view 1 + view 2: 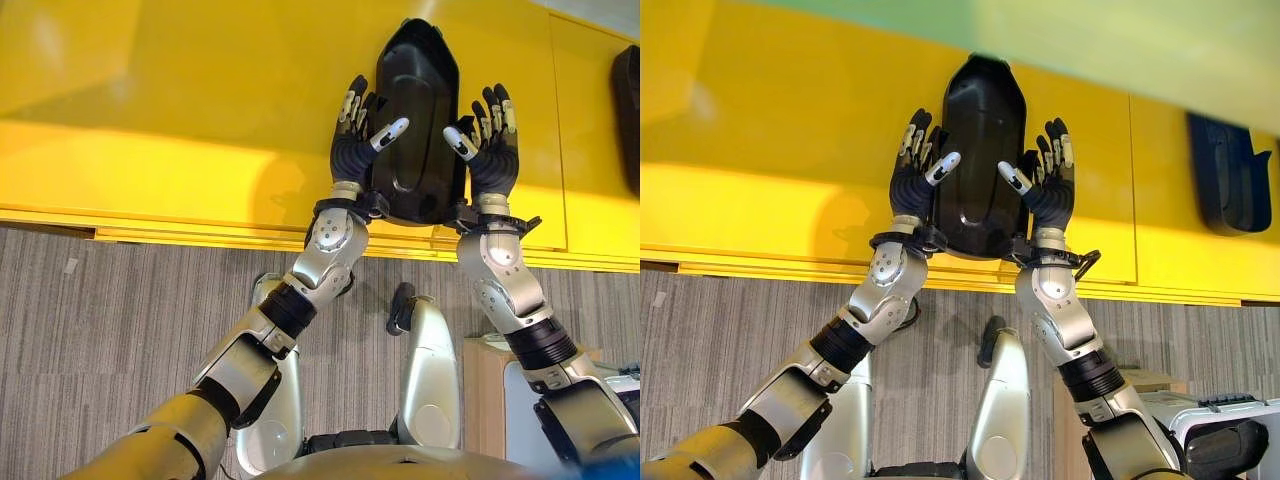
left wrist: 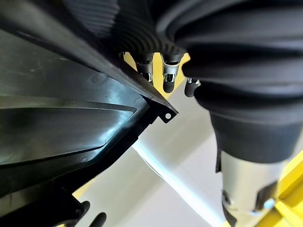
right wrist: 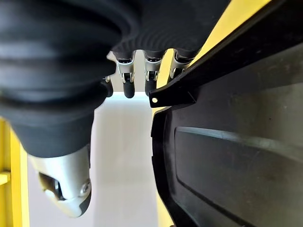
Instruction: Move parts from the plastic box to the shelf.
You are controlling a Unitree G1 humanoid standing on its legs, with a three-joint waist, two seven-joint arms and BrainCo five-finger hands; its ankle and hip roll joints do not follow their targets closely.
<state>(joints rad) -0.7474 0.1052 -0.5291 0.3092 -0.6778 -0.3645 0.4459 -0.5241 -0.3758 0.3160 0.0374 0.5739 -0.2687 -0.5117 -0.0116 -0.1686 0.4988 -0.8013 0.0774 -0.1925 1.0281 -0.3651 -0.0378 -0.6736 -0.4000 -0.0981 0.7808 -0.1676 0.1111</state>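
glossy black moulded part [image 1: 417, 120], long with a rounded tapered far end and a recessed centre panel, upper centre of frame, held lengthwise between both hands above the yellow shelf [image 1: 180, 130], near end at the shelf's front edge

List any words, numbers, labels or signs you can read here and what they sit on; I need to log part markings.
None can be read.
The black part held between the left hand and right hand bears no visible print.
The yellow shelf is plain, without label or sign.
The second black part farther right on the shelf shows no marking either.
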